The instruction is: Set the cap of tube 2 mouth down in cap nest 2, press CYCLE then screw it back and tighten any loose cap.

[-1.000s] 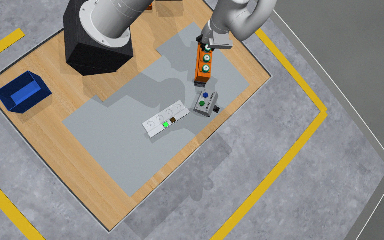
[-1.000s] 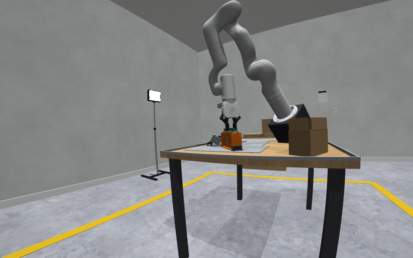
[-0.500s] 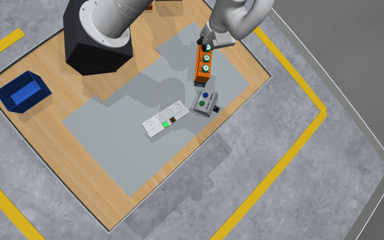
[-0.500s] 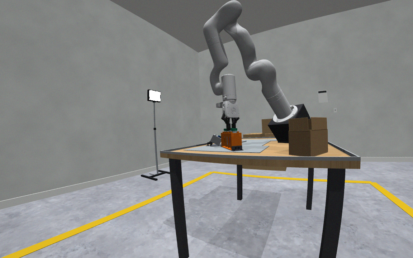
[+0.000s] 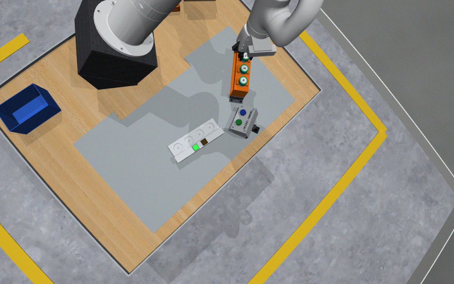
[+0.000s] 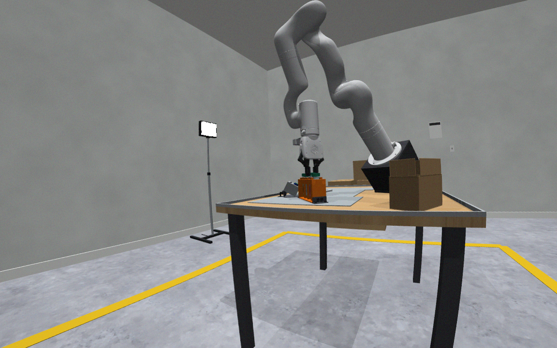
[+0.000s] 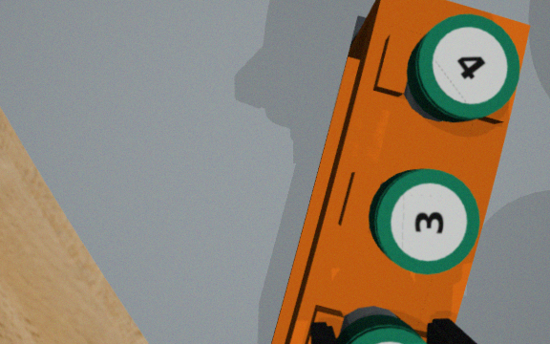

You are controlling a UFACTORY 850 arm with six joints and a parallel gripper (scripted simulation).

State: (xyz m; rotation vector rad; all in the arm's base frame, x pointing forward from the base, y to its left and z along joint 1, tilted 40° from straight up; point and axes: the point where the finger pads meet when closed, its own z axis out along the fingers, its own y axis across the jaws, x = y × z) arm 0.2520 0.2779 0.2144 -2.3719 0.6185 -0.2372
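Note:
My gripper [image 5: 245, 56] [image 6: 312, 173] [image 7: 381, 330] points down at the orange decapping station [image 5: 239, 91] [image 6: 311, 188] [image 7: 385, 143], shut on the green cap of tube 2 [image 7: 384, 336]. Cap 3 [image 5: 244, 68] [image 7: 428, 222] and cap 4 [image 5: 243, 81] [image 7: 470, 66] sit on their tubes. A grey part shows below cap 4's lower left edge. Tube 1 is hidden under the gripper in the top view. The white cap tray [image 5: 185, 155] has empty nests; its green lamp [image 5: 195, 147] is lit, its amber lamp [image 5: 204, 142] dark. The blue CYCLE key [image 5: 242, 112] and green READY key [image 5: 238, 122] share one housing.
A blue bin [image 5: 29, 109] stands at the left of the table in the top view. Cardboard boxes [image 6: 414, 186] stand near the table edge in the exterior view. The key housing stands close to the station's tube 4 end, and the tray lies beside it.

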